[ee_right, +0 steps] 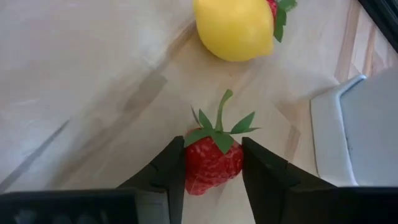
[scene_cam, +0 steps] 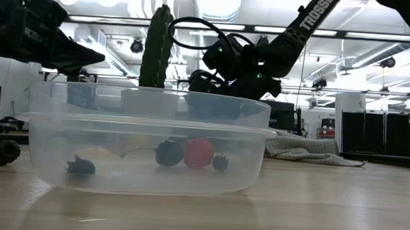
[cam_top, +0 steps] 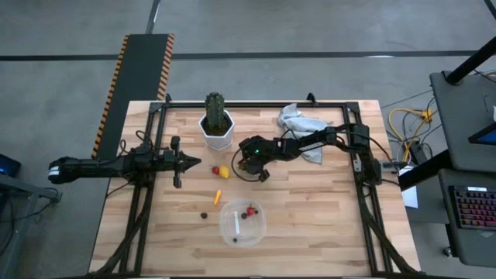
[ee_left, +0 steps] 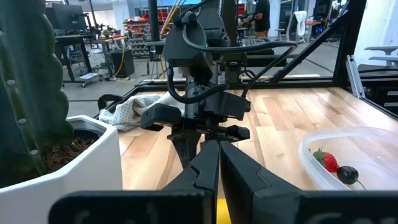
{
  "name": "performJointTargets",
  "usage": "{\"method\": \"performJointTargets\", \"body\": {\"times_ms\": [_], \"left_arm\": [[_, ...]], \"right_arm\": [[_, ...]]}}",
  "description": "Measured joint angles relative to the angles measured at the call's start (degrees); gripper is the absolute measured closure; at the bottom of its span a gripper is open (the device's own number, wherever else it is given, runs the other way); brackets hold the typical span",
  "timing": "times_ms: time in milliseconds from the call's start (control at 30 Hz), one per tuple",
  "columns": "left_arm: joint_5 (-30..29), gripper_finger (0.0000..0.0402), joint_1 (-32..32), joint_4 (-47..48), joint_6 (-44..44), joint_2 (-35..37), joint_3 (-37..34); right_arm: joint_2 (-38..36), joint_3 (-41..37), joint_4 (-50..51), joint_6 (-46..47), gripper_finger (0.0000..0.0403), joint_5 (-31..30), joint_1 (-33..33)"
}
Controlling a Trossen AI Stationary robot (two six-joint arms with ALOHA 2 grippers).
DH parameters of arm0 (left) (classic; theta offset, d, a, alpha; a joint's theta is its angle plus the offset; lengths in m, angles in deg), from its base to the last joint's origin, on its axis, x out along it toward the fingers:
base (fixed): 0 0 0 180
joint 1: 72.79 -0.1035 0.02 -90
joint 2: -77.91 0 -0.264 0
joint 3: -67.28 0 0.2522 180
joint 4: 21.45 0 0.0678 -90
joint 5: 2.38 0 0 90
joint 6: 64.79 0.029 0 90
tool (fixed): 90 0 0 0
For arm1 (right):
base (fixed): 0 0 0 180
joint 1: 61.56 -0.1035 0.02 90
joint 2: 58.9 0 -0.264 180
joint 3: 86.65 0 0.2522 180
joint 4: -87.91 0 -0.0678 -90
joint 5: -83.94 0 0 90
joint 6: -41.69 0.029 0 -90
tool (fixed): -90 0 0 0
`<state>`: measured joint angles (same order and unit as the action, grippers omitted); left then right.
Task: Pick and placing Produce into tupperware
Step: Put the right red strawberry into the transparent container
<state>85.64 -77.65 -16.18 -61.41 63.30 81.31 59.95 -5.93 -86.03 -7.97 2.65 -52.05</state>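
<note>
My right gripper (cam_top: 250,160) is low over the table's middle, just right of the white pot, shut on a red strawberry (ee_right: 213,163). A yellow lemon (ee_right: 235,28) and a second red piece (cam_top: 215,169) lie on the wood beside it. An orange sliver (cam_top: 218,194) and a dark berry (cam_top: 204,215) lie nearer the tupperware (cam_top: 229,208). That clear container (scene_cam: 147,126) holds a strawberry (scene_cam: 199,152) and small dark berries (scene_cam: 168,153). My left gripper (cam_top: 183,161) waits shut at the left, level with the lemon. My right gripper pinches the strawberry by its red body (ee_right: 213,163), just below the green leaf cap, between the two fingers (ee_right: 173,171). The fingers come from above, pointing down. The strawberry is still on the table, beside the lemon.
The tall green cactus (cam_top: 216,112) in its white pot (cam_top: 218,138) stands just behind the lemon. A grey cloth (cam_top: 302,124) lies crumpled at the far right under the right arm. Bare wood lies to the right of the tupperware.
</note>
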Motion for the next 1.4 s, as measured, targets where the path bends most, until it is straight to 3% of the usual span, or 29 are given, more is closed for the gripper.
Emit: {"method": "performJointTargets", "body": {"times_ms": [233, 400, 633, 833, 1100, 1400], "left_arm": [[0.0, 0.0402, 0.0, 0.0, 0.0, 0.0, 0.0], [0.0, 0.0402, 0.0, 0.0, 0.0, 0.0, 0.0], [0.0, 0.0402, 0.0, 0.0, 0.0, 0.0, 0.0], [0.0, 0.0402, 0.0, 0.0, 0.0, 0.1, 0.0], [0.0, 0.0402, 0.0, -0.1, 0.0, 0.1, 0.0], [0.0, 0.0402, 0.0, 0.0, 0.0, 0.0, 0.0]], "right_arm": [[-1.4, 0.0, 0.8, 2.8, 0.0285, -1.0, 0.0], [-6.2, 0.0, 1.8, 5.0, 0.0285, -1.2, -0.2], [-15.7, 0.0, 6.7, 12.4, 0.0285, 5.5, -2.2], [-21.3, -0.2, 9.6, 14.8, 0.0285, 6.2, -7.7], [-21.5, -0.7, 11.0, 21.2, 0.0285, 1.7, -15.4], [-17.8, -1.5, 10.5, 28.6, 0.0285, 1.2, -20.4]]}}
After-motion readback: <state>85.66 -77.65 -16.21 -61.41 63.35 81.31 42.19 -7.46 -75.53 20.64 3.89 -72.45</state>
